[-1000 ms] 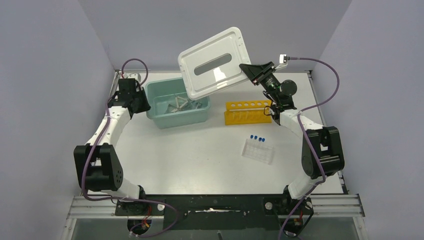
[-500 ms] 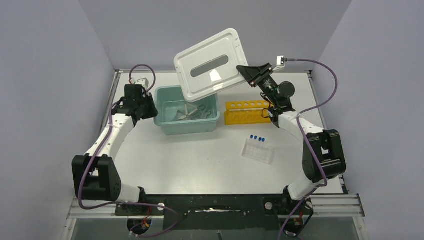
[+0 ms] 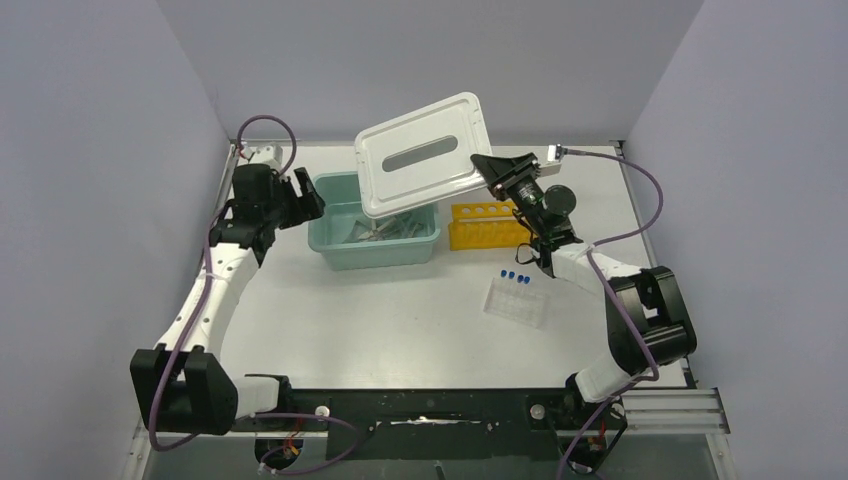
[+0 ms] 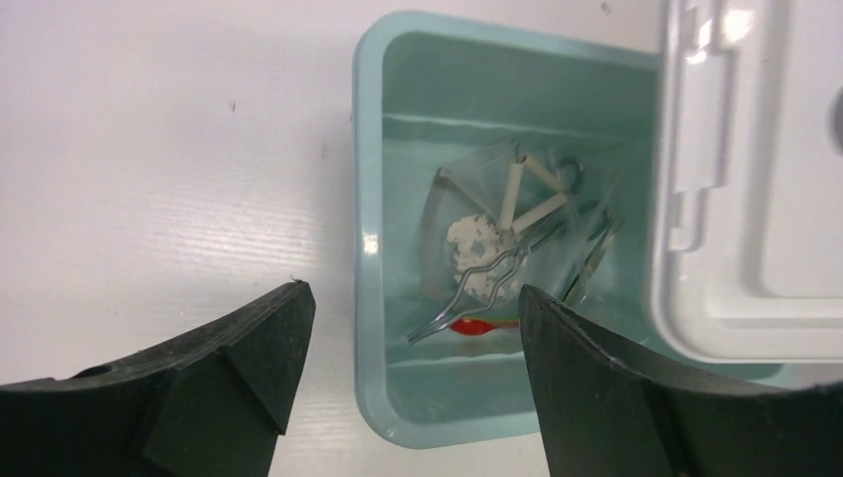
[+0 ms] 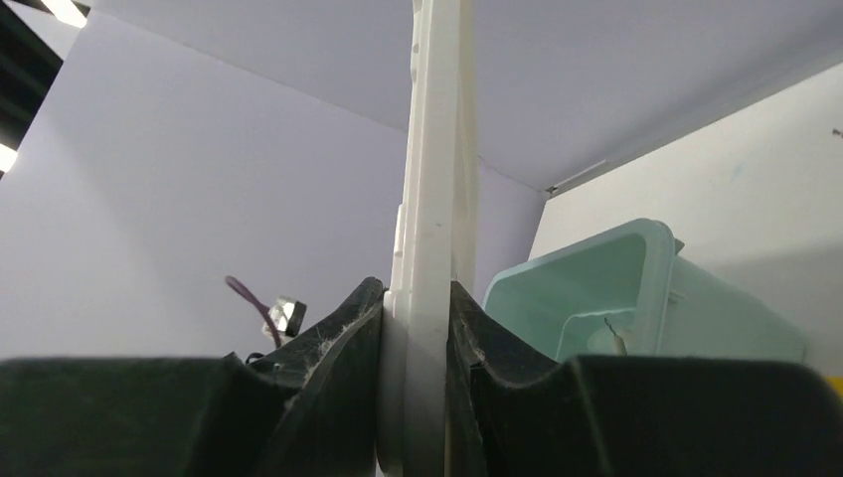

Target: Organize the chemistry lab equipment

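Lid clamped in right pincer, left pincer gaping, empty

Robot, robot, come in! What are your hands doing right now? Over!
Left gripper open by teal tub. Right gripper shut on lid, held tilted over tub. Blue-capped tubes out on table.

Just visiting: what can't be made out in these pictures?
Top view: the white plastic lid covers the far part of the teal plastic tub; the metal tools inside are too small to name.
Left wrist view: the lid cuts off the tub's right side; a small red thing lies half under the tangled tools.
Right wrist view: the right arm's fingers block the bottom; the tub's wall hides its contents.
Top view: blue-capped tubes too small to see inside.
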